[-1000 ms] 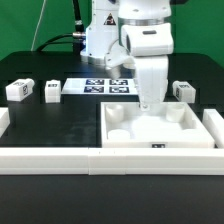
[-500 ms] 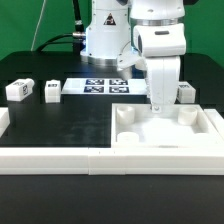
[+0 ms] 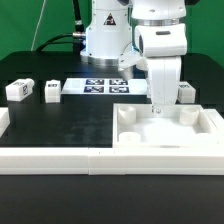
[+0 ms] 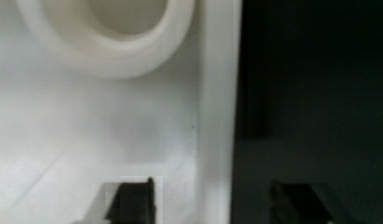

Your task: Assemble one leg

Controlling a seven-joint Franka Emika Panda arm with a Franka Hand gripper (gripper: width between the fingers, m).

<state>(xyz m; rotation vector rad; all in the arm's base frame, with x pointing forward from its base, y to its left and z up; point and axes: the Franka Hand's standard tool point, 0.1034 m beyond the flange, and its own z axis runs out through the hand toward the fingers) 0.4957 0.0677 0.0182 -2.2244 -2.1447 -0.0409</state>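
Panel: large square white plastic tray-like panel point(image 3: 165, 141); smooth, raised rim, round corner sockets; flat on the matte black table point(image 3: 60, 125)
Arm: upright over the panel's far rim; wrist pointing straight down
Gripper: gripper point(image 3: 158, 108) spread; dark fingers point(image 4: 131, 200) straddle the rim, gaps either side
Legs: small white block-shaped plastic leg point(image 3: 183, 93), tagged, just beyond the gripper; two matching legs point(image 3: 17, 90) point(image 3: 50, 92) far off on the exterior view's left

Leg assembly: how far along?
Done: nothing; no leg mounted, visible socket empty. In hand: open pincer straddles the panel rim, holding nothing. Left: all of it; first leg, second leg and third leg lie loose.
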